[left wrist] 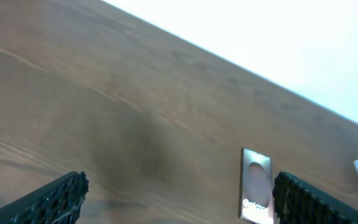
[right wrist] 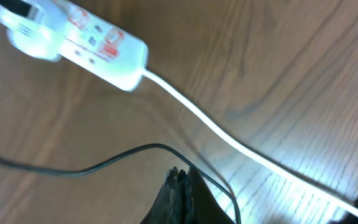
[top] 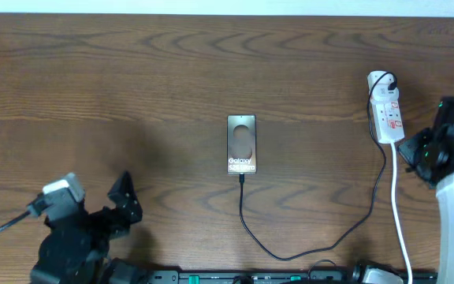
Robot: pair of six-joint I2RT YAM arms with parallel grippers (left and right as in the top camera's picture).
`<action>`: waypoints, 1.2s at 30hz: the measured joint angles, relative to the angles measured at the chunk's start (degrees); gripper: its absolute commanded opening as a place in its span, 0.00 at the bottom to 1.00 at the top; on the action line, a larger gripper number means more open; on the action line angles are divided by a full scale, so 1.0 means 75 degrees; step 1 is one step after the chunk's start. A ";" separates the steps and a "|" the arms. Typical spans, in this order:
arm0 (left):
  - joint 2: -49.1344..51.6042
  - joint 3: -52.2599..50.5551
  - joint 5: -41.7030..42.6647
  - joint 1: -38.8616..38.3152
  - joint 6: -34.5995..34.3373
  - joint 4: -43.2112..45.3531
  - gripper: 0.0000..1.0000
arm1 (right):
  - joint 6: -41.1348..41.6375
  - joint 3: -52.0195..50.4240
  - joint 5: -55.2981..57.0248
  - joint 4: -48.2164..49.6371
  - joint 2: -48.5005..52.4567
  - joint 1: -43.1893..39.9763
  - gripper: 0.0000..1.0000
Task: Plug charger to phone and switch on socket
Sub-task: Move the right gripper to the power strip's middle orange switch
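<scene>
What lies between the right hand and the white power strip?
In the right wrist view, the thin black charger cable crosses the brown wooden table between the right hand and the white power strip.

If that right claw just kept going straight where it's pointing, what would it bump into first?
Probably the black charger cable, which loops just ahead of the shut right claw. The thick white cord lies beyond it. Depth is hard to judge here.

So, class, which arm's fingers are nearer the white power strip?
Right. The right arm's fingers sit shut just short of the power strip, beside its white cord. The left arm's fingers stand open far off on the other side, beyond the phone.
</scene>
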 measured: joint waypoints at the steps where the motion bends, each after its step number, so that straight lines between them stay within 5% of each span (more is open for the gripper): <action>1: -0.0099 0.0000 -0.0017 0.0000 0.0000 -0.0003 0.96 | -0.0102 0.0096 -0.0128 -0.0003 0.0280 -0.0093 0.01; 18: -0.0233 0.0000 -0.0114 0.0000 0.0000 -0.0312 0.97 | -0.0347 0.5677 -0.1311 -0.1792 0.5989 -0.0265 0.01; 36: -0.0233 0.0000 -0.0114 0.0000 0.0000 -0.1405 0.97 | 0.0096 0.6161 -0.1751 -0.0924 0.7405 -0.0425 0.01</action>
